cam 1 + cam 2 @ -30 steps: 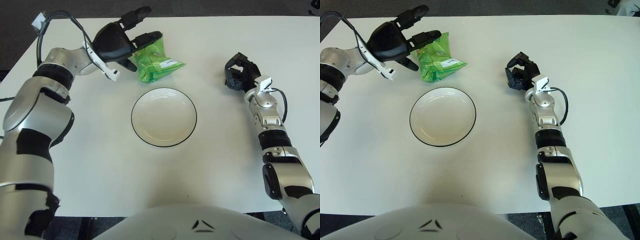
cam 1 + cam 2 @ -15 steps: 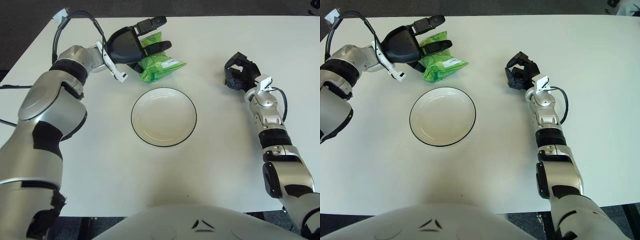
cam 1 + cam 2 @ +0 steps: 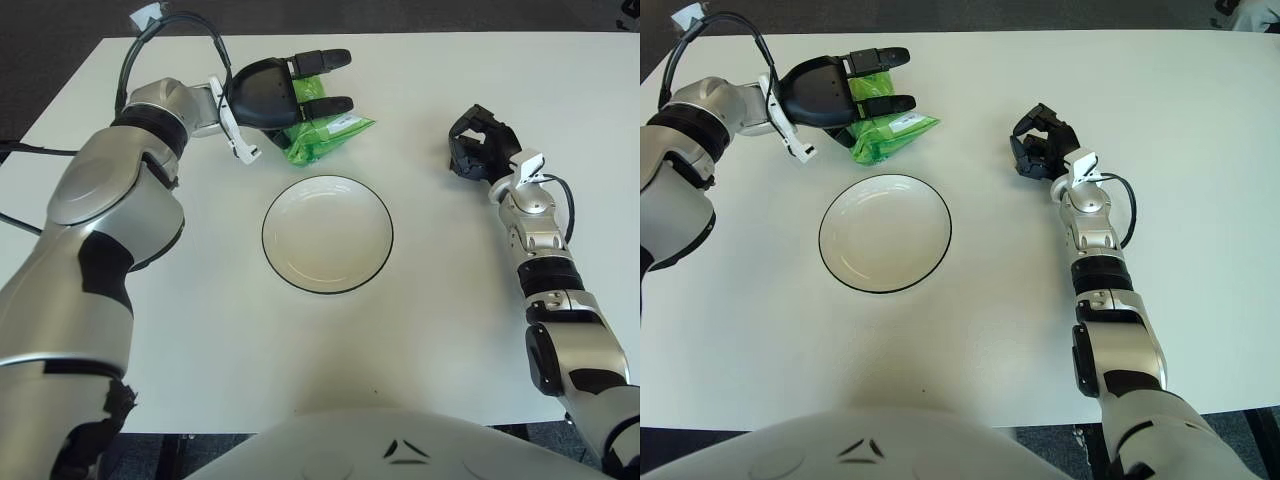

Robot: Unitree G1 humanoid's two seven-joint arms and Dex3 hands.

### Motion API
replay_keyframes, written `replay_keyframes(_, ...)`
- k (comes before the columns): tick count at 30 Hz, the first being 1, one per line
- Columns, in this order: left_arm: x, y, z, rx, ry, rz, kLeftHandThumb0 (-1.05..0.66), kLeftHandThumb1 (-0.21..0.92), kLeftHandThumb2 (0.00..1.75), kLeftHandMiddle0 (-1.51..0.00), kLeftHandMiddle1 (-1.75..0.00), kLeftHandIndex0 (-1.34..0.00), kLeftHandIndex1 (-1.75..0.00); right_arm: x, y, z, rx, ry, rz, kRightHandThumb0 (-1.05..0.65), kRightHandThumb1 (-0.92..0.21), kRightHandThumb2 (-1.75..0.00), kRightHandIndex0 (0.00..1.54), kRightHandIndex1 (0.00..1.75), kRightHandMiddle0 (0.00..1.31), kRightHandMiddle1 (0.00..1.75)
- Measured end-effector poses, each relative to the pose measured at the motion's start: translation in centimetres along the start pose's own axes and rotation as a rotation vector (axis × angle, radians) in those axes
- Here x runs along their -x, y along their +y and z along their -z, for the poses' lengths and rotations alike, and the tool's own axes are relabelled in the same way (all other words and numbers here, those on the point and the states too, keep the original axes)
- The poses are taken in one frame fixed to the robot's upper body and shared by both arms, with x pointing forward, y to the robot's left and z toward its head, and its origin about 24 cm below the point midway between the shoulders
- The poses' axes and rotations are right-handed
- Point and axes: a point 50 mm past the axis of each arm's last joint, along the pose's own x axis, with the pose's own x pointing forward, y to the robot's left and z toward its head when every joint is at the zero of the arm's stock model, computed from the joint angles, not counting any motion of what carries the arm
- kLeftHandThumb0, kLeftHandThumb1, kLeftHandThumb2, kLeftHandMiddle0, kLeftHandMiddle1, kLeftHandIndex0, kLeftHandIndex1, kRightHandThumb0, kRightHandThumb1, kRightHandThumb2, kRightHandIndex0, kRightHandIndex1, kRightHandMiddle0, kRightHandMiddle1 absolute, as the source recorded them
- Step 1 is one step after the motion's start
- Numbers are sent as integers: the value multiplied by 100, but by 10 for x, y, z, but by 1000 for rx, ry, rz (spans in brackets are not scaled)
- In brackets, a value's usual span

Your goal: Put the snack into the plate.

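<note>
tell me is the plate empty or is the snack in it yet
Empty. The white plate shows only bare surface; the green snack bag lies on the table beyond it, under the left hand.

Glossy green plastic snack [image 3: 322,134]; smooth, shiny white plate [image 3: 327,233] with dark rim; matt white table [image 3: 420,330]; matt black hands.

You see a wide white table [image 3: 420,360] under even light (no strong shadows on it), and behind its far edge a dark grey floor [image 3: 400,15].
</note>
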Motion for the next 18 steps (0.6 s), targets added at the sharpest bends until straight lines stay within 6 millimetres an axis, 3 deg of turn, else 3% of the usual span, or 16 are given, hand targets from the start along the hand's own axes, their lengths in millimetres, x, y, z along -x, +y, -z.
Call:
replay_keyframes(6, -3, -1, 0, 36, -7, 68, -26, 92, 22, -19, -3, -32, -1, 0, 0, 0, 1, -2, -1, -40, -63, -91, 83, 175, 39, 175)
replay_keyframes(13, -7, -3, 1, 181, 73, 192, -79, 92, 20, -30, -3, -24, 0, -2, -2, -10, 6, -58, 5, -40, -63, -90, 83, 175, 39, 175)
replay_keyframes(18, -12, -4, 5, 253, 128, 283, -97, 92, 20, -29, -1, -16, 0, -2, -2, -12, 8, -74, 7, -40, -63, -90, 82, 175, 39, 175)
